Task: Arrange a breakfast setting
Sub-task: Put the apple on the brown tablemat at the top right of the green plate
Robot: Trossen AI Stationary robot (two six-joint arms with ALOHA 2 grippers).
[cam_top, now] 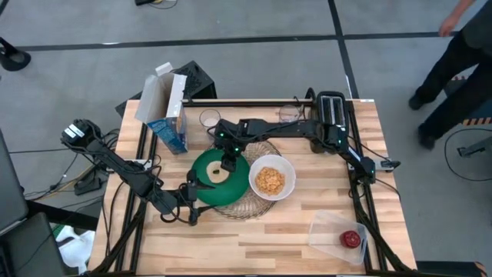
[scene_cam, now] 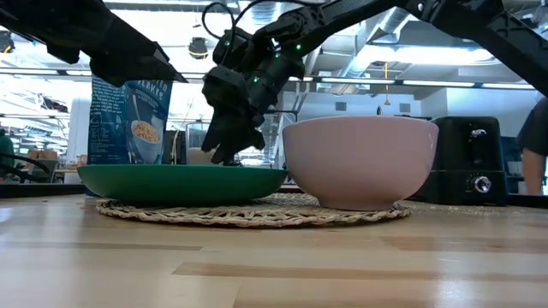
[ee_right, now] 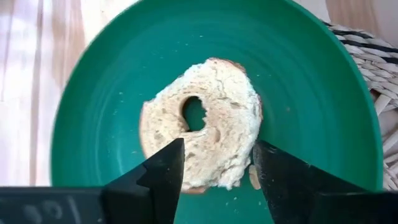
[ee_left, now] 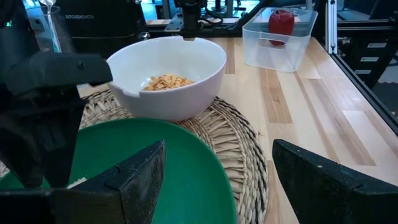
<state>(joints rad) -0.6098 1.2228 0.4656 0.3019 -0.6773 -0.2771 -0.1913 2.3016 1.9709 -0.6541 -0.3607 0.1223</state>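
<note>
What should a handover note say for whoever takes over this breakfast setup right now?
Right gripper: open, just above the bagel, which lies flat on the green plate.
Left gripper: open, empty, at the plate's edge.
Done: plate and bowl of cereal sit on the woven mat.
Left: apple is still in the plastic tub; two glasses stand at the table's far edge. No spoon visible.
</note>
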